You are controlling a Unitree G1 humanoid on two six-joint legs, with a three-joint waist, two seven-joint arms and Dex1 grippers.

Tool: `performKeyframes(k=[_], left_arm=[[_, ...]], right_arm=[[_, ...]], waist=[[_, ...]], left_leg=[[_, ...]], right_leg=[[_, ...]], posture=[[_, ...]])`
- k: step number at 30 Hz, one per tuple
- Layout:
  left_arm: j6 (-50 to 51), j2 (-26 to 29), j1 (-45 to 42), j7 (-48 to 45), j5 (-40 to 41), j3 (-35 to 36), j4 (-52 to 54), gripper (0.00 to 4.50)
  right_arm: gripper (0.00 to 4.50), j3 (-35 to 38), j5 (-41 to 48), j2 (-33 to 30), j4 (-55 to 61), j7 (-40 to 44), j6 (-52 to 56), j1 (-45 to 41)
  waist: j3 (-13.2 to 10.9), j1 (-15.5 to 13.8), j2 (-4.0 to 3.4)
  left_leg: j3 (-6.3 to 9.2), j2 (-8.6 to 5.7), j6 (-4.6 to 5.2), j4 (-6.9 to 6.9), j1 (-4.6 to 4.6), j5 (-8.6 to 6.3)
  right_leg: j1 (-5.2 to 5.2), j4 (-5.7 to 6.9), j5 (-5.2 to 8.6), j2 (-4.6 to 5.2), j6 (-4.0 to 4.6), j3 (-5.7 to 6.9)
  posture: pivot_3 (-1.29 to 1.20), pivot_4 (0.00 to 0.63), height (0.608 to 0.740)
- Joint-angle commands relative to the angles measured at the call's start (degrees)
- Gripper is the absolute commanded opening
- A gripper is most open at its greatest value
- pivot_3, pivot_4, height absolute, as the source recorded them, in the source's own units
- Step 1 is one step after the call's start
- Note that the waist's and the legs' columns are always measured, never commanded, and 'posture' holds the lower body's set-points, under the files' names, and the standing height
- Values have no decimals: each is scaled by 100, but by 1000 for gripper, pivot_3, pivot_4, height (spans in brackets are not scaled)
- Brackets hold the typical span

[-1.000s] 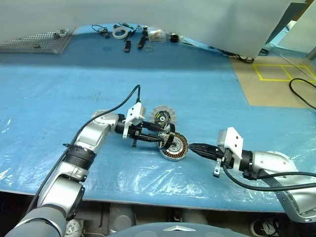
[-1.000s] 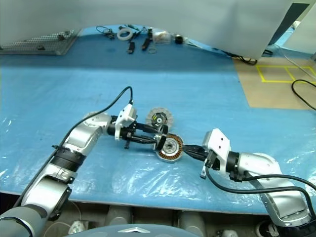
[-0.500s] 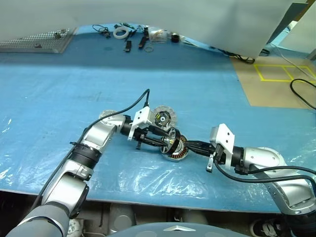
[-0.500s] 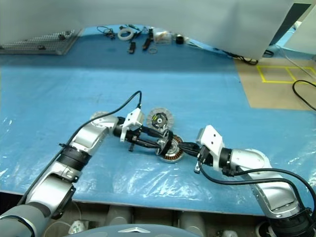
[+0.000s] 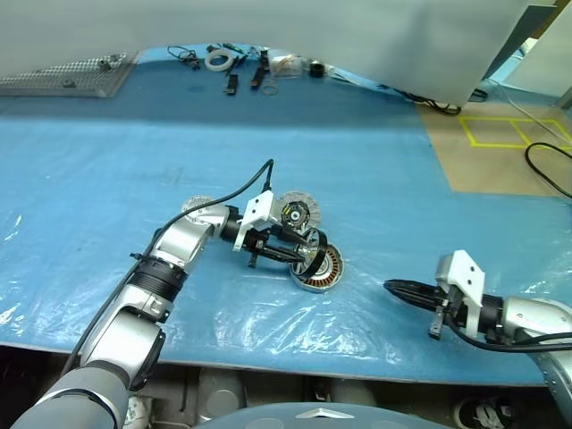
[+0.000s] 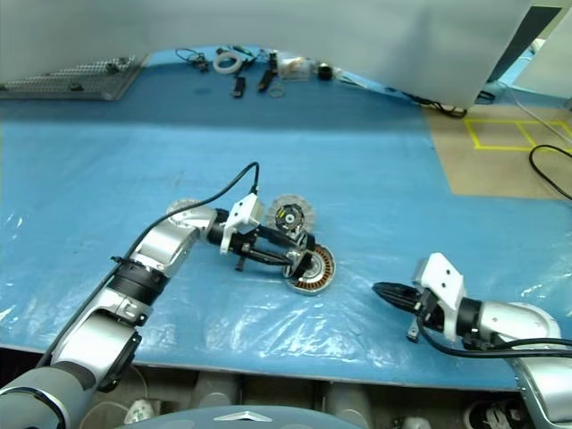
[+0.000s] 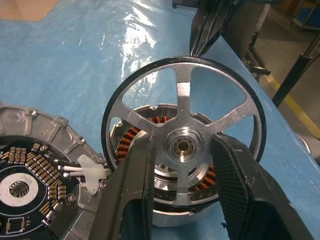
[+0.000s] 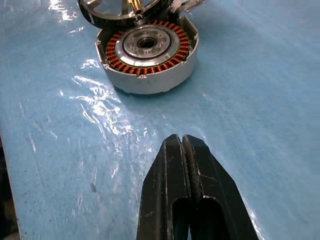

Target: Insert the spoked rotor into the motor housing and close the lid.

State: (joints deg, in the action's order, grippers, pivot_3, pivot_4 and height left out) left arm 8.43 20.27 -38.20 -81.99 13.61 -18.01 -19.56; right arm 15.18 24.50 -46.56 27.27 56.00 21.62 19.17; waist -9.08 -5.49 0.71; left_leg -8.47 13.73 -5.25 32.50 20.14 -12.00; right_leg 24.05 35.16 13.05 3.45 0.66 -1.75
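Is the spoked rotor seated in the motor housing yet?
No. The spoked rotor stands on edge in the left gripper, with the motor housing windings uncovered.

We find the spoked rotor (image 7: 182, 145) to be bright, smooth machined metal in spokes and hub, ringed by a matt black rim. The motor housing (image 8: 146, 54) is a satin grey metal cup with glossy copper-brown windings around a polished silver hub. The lid (image 7: 47, 170) shows a rough cast pale metal edge and a dark board face studded with small tan components. The left gripper (image 7: 182, 192) has matt black plastic fingers (image 7: 132, 192). The table covering (image 5: 116, 152) is blue, overlaid with glossy, wrinkled clear plastic film (image 8: 100, 120).
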Motion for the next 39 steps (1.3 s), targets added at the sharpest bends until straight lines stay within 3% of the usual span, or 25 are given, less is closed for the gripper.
performKeyframes(k=[1,10,39], left_arm=[[-89,-4,-90,-63,1,14,21,1331],[-93,36,-40,-118,-35,-6,-4,1331],[-126,43,-196,-58,-312,-82,-147,1331]], right_arm=[[0,243,224,61,153,-3,-73,-20],[0,2,402,138,657,-357,330,-316],[0,-63,318,78,592,-401,376,-413]], waist=[[0,-7,0],[0,-15,-1],[1,-14,-1]], left_leg=[[0,0,0,3,0,0],[0,-1,1,11,-2,0],[0,-2,0,5,-2,0]], right_leg=[[0,0,4,0,7,0],[-2,1,5,0,8,-1],[-4,-8,1,0,0,0]], posture=[[0,150,740],[0,150,740],[0,150,740]])
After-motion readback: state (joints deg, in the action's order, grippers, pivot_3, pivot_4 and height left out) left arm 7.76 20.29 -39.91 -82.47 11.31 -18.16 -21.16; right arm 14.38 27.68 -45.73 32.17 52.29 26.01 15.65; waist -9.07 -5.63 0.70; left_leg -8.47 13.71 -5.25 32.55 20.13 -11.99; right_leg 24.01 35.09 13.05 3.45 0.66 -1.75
